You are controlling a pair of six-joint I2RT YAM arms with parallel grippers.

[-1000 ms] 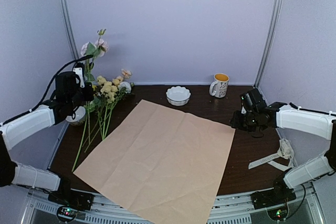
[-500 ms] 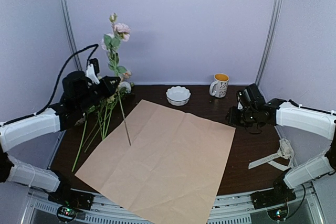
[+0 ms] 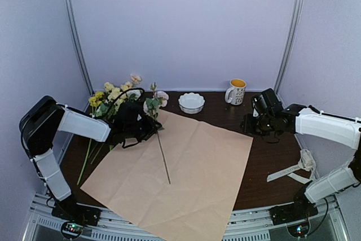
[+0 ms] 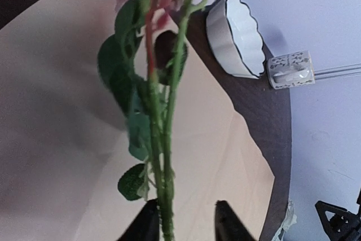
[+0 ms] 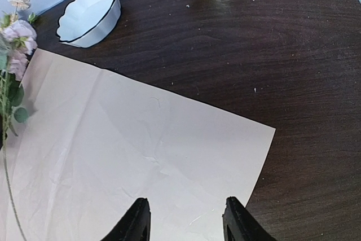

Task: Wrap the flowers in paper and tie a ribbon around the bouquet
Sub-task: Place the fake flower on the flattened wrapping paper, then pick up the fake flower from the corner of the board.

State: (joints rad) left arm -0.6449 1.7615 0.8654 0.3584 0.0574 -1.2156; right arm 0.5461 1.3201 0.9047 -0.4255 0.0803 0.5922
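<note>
- Top external: peach paper point(image 3: 192, 179) lies mid-frame on the counter point(image 3: 271, 153), flowers point(image 3: 115, 95) heaped at its upper left
- Left pincer point(image 4: 186, 223) parted around one stem point(image 4: 163, 156) over the paper
- Right pincer point(image 5: 186, 218) open, empty

White scalloped bowl point(image 3: 191, 103) and mug point(image 3: 236, 91) stand apart on the dark table point(image 3: 265, 145).

Paper point(image 3: 175, 173): centre. Flowers point(image 3: 115, 97): behind its left corner; single stem point(image 3: 163, 159) over paper. Bowl point(image 3: 191, 103): behind paper; mug point(image 3: 236, 91) to its right. Ribbon point(image 3: 293, 170): far right.
</note>
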